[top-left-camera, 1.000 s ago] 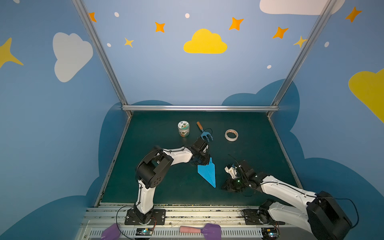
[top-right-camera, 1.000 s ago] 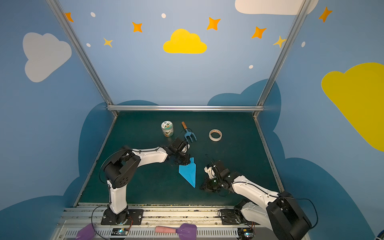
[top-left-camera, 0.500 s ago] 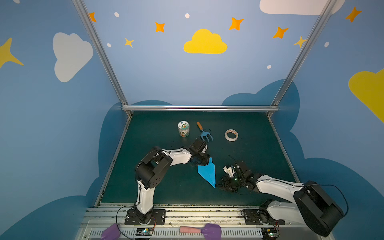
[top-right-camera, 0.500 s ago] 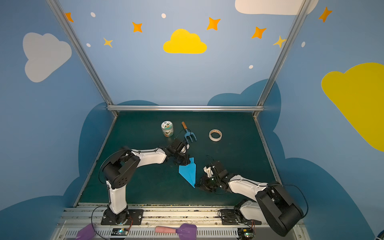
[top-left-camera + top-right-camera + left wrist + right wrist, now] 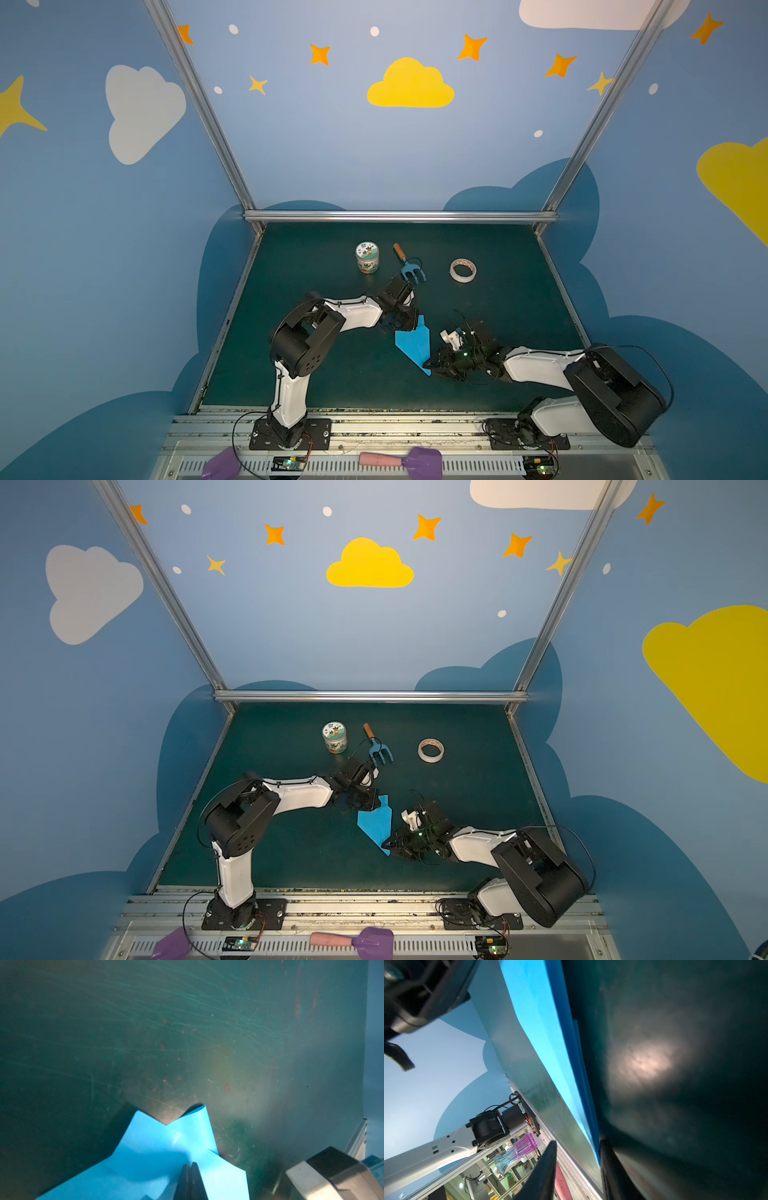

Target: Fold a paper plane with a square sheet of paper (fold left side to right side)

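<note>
Nearest me, the right claw [image 5: 430, 368] lies low on the mat [image 5: 332, 374] at the near tip of the paper [image 5: 413, 345]. Its jaws stand apart. In the right wrist view the paper's [image 5: 542, 1022] point ends between the two fingers [image 5: 548, 1159]; I can't tell whether one finger is under the edge or only beside it.

The paper lies mid-mat in both top views, already a narrow dart shape with its point toward me and its wide end away.

At that far end the left claw [image 5: 409, 326] is closed, tips together, and seems to press down on the sheet – the left wrist view shows the shut tips [image 5: 190, 1169] on top of the blue [image 5: 158, 1147], nothing between them.

Behind it, near the wrist: fork [image 5: 409, 266]. Farther back: jar [image 5: 367, 258] and tape [image 5: 463, 270], well apart from the work.

Risks, my judgement:
- Right claw closes on one layer only, so the layers splay and the crease goes off-line.
- One small pin point at the far end – a sideways pull from the right would pivot or slide the thin sheet out from under it.
- A finger dragging on the mat could crumple the tip.
- The left wrist backing up could nudge the fork.
</note>
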Robot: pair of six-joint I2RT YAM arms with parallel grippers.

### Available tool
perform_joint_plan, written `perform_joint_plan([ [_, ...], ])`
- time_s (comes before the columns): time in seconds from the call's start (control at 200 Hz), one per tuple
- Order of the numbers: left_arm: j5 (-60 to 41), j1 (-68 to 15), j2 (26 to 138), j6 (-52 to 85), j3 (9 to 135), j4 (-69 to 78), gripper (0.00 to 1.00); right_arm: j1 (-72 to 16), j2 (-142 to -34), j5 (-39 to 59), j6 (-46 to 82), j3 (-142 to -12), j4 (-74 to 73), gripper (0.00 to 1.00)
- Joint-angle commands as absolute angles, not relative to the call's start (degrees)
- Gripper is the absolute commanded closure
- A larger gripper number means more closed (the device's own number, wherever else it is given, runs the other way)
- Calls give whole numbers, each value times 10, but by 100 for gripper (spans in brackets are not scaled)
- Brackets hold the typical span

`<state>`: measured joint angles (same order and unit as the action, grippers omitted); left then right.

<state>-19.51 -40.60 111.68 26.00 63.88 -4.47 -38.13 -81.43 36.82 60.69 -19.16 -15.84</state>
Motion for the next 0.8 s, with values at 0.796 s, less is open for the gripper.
perform_joint_plan([
  [0.796,-248,-221,870,351,634,-102,88,-343,-649,11,282,-562,471,100],
])
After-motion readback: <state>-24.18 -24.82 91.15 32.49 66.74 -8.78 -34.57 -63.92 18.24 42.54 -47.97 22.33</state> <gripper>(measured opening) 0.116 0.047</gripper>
